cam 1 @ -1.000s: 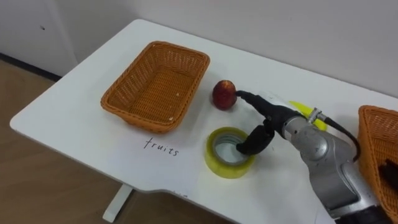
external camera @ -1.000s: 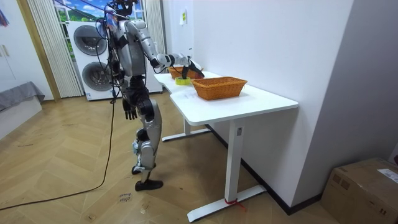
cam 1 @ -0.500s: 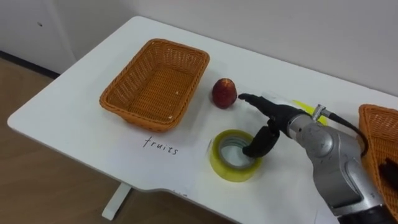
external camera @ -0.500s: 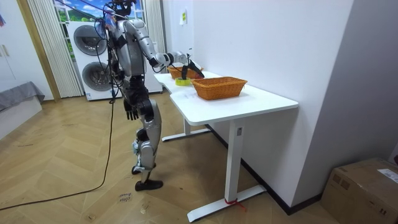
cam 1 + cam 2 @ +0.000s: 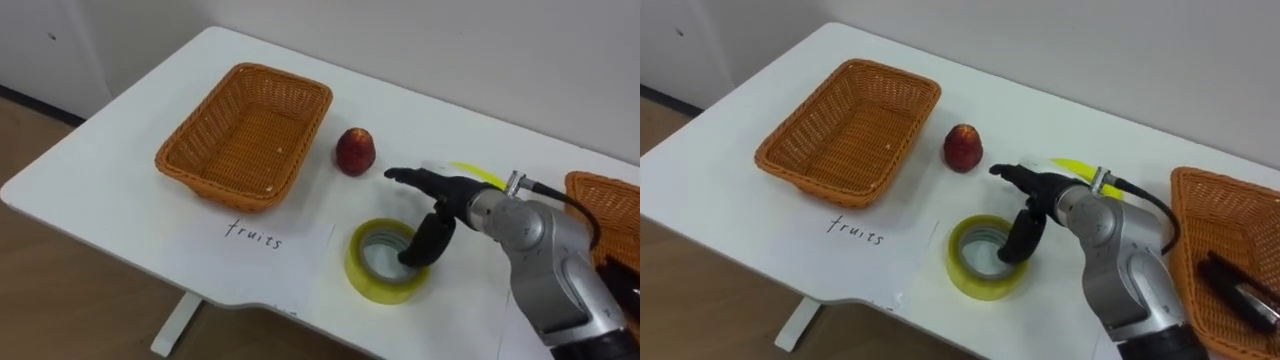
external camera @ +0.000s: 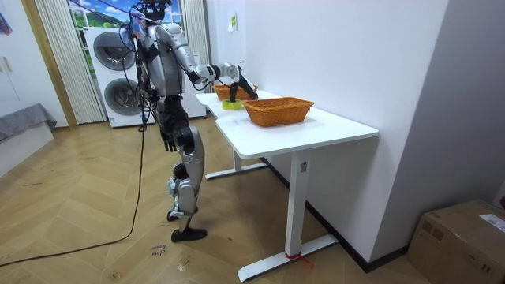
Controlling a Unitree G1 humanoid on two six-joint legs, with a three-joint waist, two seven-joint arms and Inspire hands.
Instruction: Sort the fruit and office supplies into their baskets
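Observation:
An empty wicker basket [image 5: 245, 135] stands at the table's left, with a red apple [image 5: 355, 151] just right of it. Near the front edge lies a yellow tape roll [image 5: 385, 262]. My right hand [image 5: 440, 192] hovers over the roll. Its thumb dips into the roll's hole while its fingers [image 5: 402, 177] point straight left above the table, towards the apple. A yellow fruit [image 5: 482, 173] lies partly hidden behind the hand. A second wicker basket [image 5: 1200, 215] at the right holds dark office items [image 5: 1240, 285]. My left hand [image 6: 166, 142] hangs relaxed at my hip.
A handwritten label [image 5: 258, 234] marks the white table [image 5: 120, 180] in front of the left basket. The table's front edge runs close below the tape roll. In the room view I stand at the table's long side, with washing machines [image 6: 118, 67] behind me.
The tape roll has slid to the right along the front edge with my right thumb in its hole. The hand moved right with it, away from the apple. The view shifted slightly.

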